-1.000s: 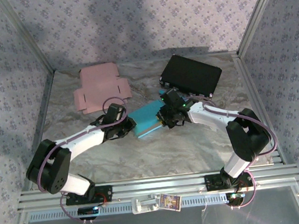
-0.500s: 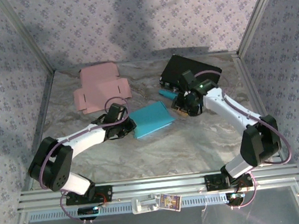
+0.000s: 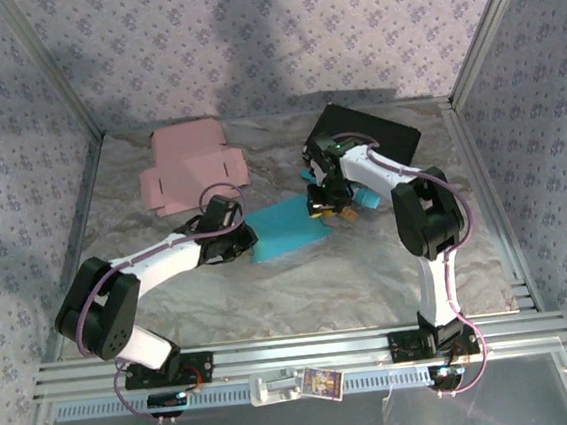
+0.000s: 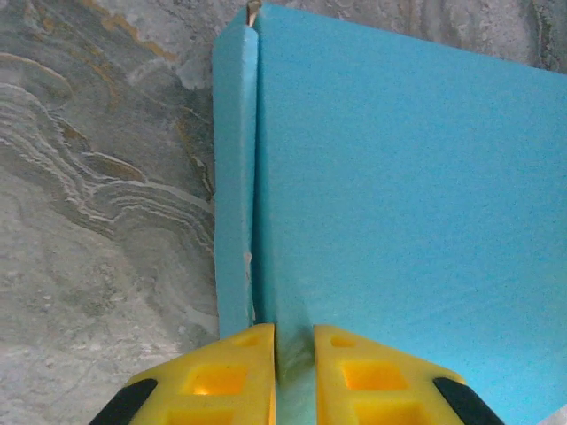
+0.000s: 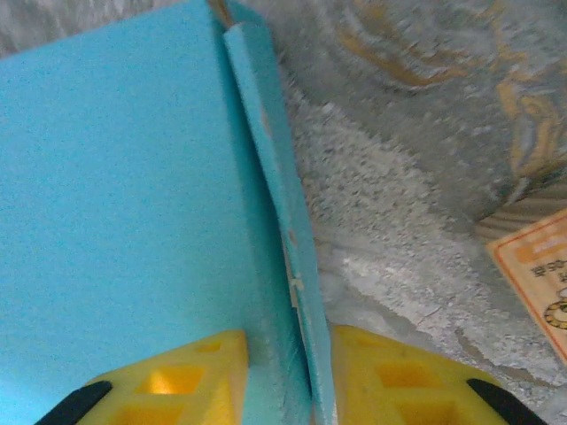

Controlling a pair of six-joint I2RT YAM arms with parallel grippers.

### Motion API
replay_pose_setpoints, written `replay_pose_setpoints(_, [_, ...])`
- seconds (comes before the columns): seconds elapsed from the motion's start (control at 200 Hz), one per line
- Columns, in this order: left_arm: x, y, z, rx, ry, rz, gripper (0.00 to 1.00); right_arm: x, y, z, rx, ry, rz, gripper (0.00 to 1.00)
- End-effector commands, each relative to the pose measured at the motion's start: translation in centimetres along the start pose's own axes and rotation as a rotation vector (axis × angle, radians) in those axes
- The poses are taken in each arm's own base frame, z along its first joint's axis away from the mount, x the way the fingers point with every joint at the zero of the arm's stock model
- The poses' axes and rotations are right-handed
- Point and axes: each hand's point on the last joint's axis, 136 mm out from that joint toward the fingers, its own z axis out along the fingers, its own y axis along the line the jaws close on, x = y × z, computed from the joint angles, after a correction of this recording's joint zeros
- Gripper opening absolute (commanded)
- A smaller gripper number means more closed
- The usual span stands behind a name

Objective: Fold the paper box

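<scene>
- At the left gripper: clenched almost fully on the left end of the blue paper box, with the same hold and the same spot as a second ago.
- From the left wrist, at that gripper: yellow fingertips close together, with the flat face of the box's panel showing between them. Just left of that seam, a narrow left flap.
- In the middle of the marbled table: box lying flat, barely shifted from the earlier frames.
- At the right gripper: back on the box's far right corner after standing off near the black case half a second ago, with the elbow now folded in closer.
- From the right wrist, at that gripper: straddling a raised right flap of the box. Right-hand pad against the flap, a sliver of blue between the flap and the other pad. Cannot tell whether truly pinched or merely bracketed.
- Hard to make out: finger bodies cut off at the bottom of both wrist views. Box's right corner hidden under the right gripper from above. Orange printed card clipped by the frame edge, print unreadable.
</scene>
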Motion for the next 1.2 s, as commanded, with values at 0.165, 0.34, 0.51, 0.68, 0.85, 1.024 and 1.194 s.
replay_pose_setpoints(0.165, [-0.8, 0.2, -1.1, -0.052, 0.009, 0.063, 0.28, 2.0, -0.9, 0.6, 0.097, 0.053, -0.049, 0.25])
replay_pose_setpoints(0.34, [-1.8, -0.3, -2.5, -0.044, 0.005, 0.106, 0.41, 2.7, -1.2, 1.4, 0.108, 0.079, -0.046, 0.25])
replay_pose_setpoints(0.51, [-1.5, -0.2, -1.4, -0.008, 0.067, 0.121, 0.42, 2.6, -0.8, 1.2, 0.098, 0.069, -0.049, 0.27])
replay_pose_setpoints(0.68, [-1.6, -0.6, -0.2, 0.016, 0.069, 0.127, 0.36, 2.8, -0.7, 1.5, 0.099, 0.080, -0.055, 0.27])
replay_pose_setpoints(0.85, [-1.0, 0.2, 1.0, 0.004, 0.093, 0.122, 0.26, 2.8, -0.8, 1.5, 0.097, 0.083, -0.051, 0.26])
replay_pose_setpoints(1.024, [-0.4, 1.2, 1.6, -0.026, 0.107, 0.121, 0.24, 2.8, -0.5, 1.4, 0.071, 0.079, -0.055, 0.26])
replay_pose_setpoints(1.194, [-0.3, 1.5, 2.0, -0.034, 0.112, 0.126, 0.18, 2.9, 0.2, 1.0, -0.023, 0.073, -0.081, 0.32])
